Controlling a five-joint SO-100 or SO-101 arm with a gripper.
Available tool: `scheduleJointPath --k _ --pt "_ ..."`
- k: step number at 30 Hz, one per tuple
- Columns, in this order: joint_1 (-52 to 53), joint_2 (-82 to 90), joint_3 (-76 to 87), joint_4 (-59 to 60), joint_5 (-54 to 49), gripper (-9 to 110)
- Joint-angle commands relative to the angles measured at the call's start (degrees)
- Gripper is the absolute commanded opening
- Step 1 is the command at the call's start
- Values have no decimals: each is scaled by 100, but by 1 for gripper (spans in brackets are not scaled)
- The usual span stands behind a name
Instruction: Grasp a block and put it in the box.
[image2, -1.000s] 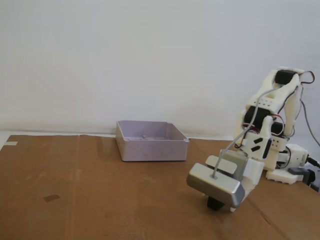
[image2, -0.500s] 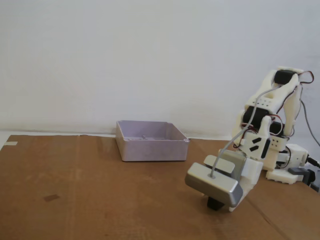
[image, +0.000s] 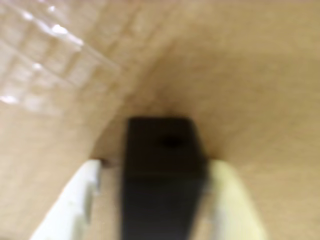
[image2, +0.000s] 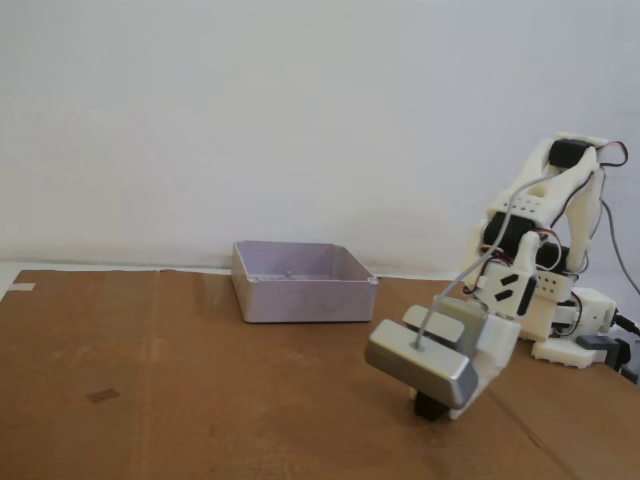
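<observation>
Matte black block (image: 160, 170) sitting between pale pincer (image: 156, 200) fingers, lavender-grey square box (image2: 303, 282) well apart

White printed arm (image2: 540, 250) with black servos, grey camera module (image2: 420, 362) (thin grey cable).

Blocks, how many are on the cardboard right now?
1. The block sits between the end effector fingers, right of the box in the fixed view. None hidden that I can tell.

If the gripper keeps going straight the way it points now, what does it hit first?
The block already sits between the fingers. Straight on, the gripper would likely push into the cardboard just beyond it. Contact depth is blurred in the wrist view.
</observation>
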Motion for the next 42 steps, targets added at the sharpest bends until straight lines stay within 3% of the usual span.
scheduleJointPath --k 1,5,26,42 --pt "70 88 35 -44 62 6" --pt "70 79 35 -44 62 0" --pt "70 114 -62 -44 62 0" --pt "255 123 -1195 26 9 0"
